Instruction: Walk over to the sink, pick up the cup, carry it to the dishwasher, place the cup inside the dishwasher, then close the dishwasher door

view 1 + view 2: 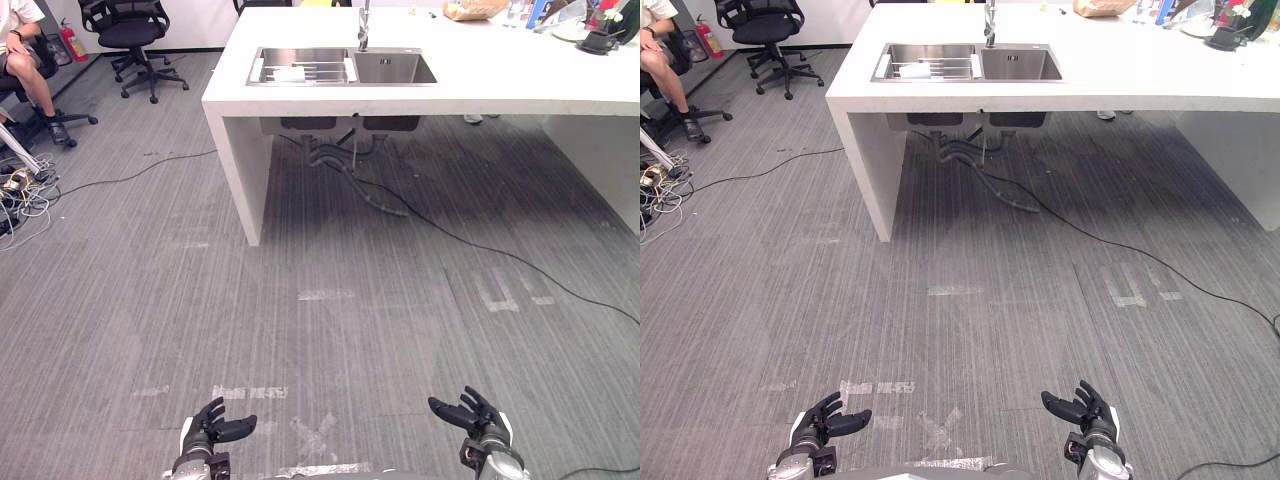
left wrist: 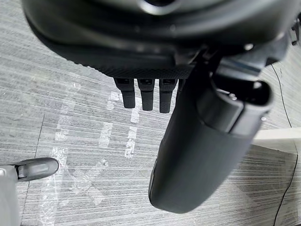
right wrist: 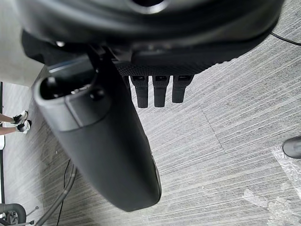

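Grey carpet (image 1: 150, 280) stretched between the robot and a white counter (image 1: 500, 80), into whose top the sink (image 1: 395, 68) was set, well ahead of both hands. A pale object that was probably the cup (image 1: 290, 73) lay on a rack in the sink's basin on the robot's left, beside the faucet (image 1: 363, 25); it was too small to make out its shape or which way it faced. The left hand (image 1: 215, 425) and the right hand (image 1: 470, 412) hung low and well short of the sink, fingers loosely extended and holding nothing, as both wrist views confirmed.

The task appeared to be at its walking stage, with nothing grasped. A black cable (image 1: 480, 244) ran from beneath the sink out across the floor; a foot catching it could upset the approach. Stopping too far from the sink would force an overreach, and the faucet stood close enough to the cup to be knocked by a careless arm. A seated person (image 1: 25, 60) and an office chair (image 1: 135, 35) sat far off to the sink's left, away from the likely path.
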{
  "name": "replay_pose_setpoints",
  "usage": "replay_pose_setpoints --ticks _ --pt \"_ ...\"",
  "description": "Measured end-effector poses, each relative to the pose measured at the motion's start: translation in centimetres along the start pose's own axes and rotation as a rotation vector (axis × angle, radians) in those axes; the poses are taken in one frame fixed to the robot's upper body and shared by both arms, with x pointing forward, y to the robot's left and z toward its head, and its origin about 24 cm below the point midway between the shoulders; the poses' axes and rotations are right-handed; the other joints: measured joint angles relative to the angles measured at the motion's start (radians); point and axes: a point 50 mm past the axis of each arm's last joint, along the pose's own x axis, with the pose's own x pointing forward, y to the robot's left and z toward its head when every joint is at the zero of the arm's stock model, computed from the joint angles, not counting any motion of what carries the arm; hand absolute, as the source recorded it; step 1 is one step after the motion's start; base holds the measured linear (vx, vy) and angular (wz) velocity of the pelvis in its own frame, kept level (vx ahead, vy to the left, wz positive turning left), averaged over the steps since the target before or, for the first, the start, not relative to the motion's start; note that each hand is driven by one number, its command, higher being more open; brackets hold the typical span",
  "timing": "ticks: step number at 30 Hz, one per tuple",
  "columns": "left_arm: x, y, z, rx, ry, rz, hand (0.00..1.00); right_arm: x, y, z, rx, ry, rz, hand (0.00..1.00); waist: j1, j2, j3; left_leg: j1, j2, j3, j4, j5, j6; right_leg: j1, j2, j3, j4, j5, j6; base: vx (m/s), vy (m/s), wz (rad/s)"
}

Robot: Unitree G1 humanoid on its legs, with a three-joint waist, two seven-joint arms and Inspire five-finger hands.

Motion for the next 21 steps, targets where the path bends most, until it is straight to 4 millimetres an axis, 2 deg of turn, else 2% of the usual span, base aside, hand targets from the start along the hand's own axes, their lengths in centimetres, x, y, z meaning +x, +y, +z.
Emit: replay_pose_setpoints --ticks 3,11,21 --pt "-0.1 -0.1 -0.3 -0.009 0.008 -0.003 0.90 0.0 0.0 0.0 0.001 0.000 -0.001 0.90 0.000 -0.001 0.001 0.001 -0.001 0.008 -0.003 0.002 0.003 -0.001 -0.002 -0.001 0.001 -0.001 -0.001 -0.06 -0.008 0.00" --pt "-0.4 -0.1 -0.9 -0.022 0.024 -0.005 0.90 -0.2 -0.4 -0.5 -0.002 0.014 -0.009 0.90 -0.001 -0.004 0.004 0.009 -0.015 0.012 -0.039 0.033 0.050 -0.008 -0.009 -0.012 0.005 -0.009 -0.011 -0.07 -0.013 0.01" --pt "-0.4 -0.2 -1.0 -0.031 0.023 -0.012 0.90 -0.1 -0.4 -0.3 -0.001 0.012 -0.011 0.90 -0.002 -0.006 0.010 0.013 -0.019 0.048 -0.056 0.032 0.049 -0.027 -0.013 0.007 0.016 -0.016 -0.005 0.01 0.003 -0.06"
